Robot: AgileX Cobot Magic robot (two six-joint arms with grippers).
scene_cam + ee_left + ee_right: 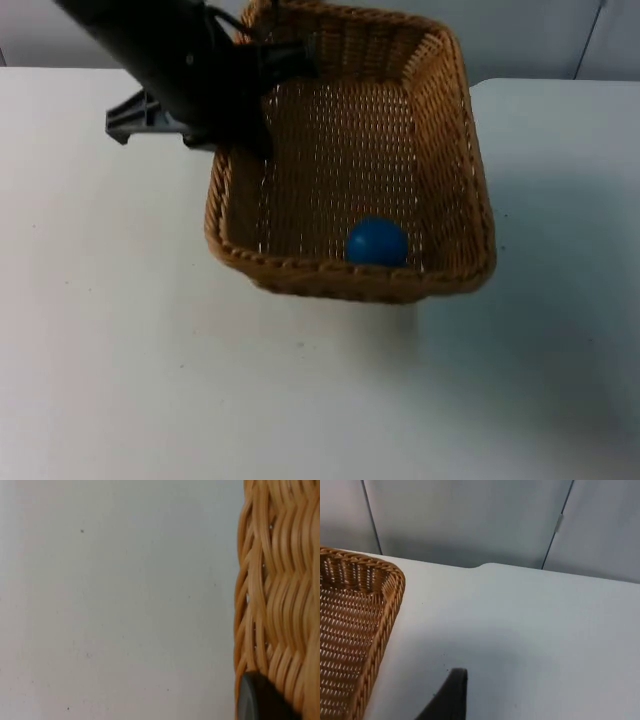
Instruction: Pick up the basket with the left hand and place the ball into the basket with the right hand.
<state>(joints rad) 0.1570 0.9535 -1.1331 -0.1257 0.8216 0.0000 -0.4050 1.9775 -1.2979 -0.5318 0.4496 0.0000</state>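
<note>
The bare white desk [150, 380] fills the foreground of the top view, and behind it the near wall of the rectangular woven wicker basket [440, 150] hangs above the surface, throwing a soft shadow on the desk beneath and to the right of it; the basket is tilted, its near rim lower than its far one; the small round blue ball [377, 242] lies inside it on the woven floor, resting against the near wall, roughly midway along it and a little toward the right; the left arm comes down from the upper left of that view and its left tool [262, 60] is about midway along the basket's left side, pinching the rim there, with the black arm covering part of that side; from the left wrist, one black fingertip [257, 697] presses against the outside of the wicker weave [277, 580], with the pale desk [115, 600] beside it; from the right wrist, the right tool [451, 692] sits over the desk [535, 630] just beside the basket's corner [365, 610], apart from the wicker, holding nothing that can be seen, and whether its fingers are spread or pressed together I cannot tell; the grey partition wall [470, 515] stands behind the desk's far edge.
</note>
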